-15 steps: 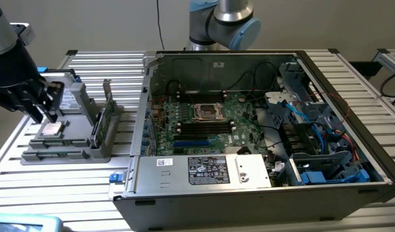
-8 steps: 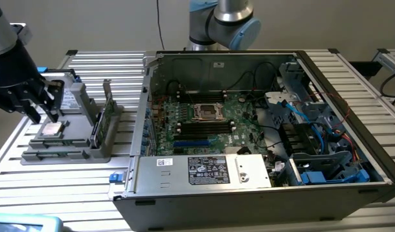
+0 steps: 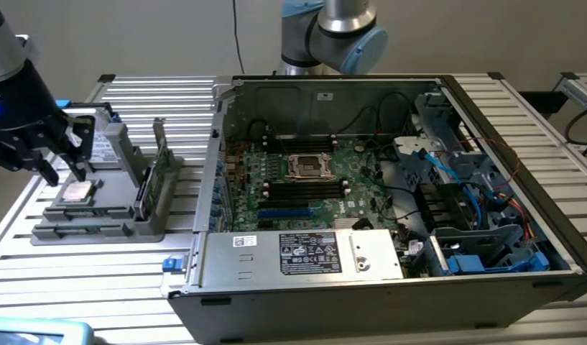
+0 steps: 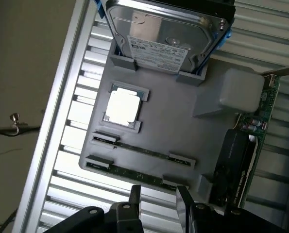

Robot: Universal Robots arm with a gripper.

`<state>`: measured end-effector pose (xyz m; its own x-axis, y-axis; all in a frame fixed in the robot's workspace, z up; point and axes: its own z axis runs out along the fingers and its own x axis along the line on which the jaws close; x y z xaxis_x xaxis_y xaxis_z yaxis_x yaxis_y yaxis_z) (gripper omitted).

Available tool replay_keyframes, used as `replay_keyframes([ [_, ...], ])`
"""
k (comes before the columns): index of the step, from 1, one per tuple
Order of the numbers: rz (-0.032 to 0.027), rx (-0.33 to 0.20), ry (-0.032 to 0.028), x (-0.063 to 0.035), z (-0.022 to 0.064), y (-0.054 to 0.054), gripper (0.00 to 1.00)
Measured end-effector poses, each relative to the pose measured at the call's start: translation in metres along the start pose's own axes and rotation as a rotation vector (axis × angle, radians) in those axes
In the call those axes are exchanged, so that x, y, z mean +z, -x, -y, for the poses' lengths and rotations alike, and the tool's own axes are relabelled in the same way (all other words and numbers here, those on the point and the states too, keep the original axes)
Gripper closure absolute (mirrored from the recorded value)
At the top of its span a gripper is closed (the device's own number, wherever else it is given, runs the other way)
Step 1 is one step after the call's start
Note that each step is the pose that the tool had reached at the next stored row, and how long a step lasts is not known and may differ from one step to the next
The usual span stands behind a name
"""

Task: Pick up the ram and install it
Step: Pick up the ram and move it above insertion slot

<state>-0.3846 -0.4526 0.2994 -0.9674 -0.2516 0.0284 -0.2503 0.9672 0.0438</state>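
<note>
2 green sticks stand on edge in the gray tray (image 4: 183, 111), far left of the exterior view: the ram (image 4: 134, 173) along the tray's edge, second stick (image 4: 143, 150) just beside. Gripper (image 4: 159, 204) hangs above the ram, jaws apart, empty, no contact. Silver processor chip (image 4: 122, 108) sits near both sticks. Open PC case (image 3: 322, 93) stands mid-frame.

just ahead of the claw (image 4: 158, 190), the nearest ram (image 4: 127, 173) sits sunk in the grey holder (image 4: 183, 111); its ends lie under clips and its chips and label are too small to tell. farthest from the claw, the hard drive (image 4: 159, 43) is cut by the picture's edge. beside the claw, the graphics card (image 4: 241, 165) vanishes at one end behind the claw's body.
</note>
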Motion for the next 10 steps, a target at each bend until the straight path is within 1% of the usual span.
replay_keyframes([
  [10,-0.0080,-0.181,-0.0052,0.0004,0.0000,0.0000,0.58],
])
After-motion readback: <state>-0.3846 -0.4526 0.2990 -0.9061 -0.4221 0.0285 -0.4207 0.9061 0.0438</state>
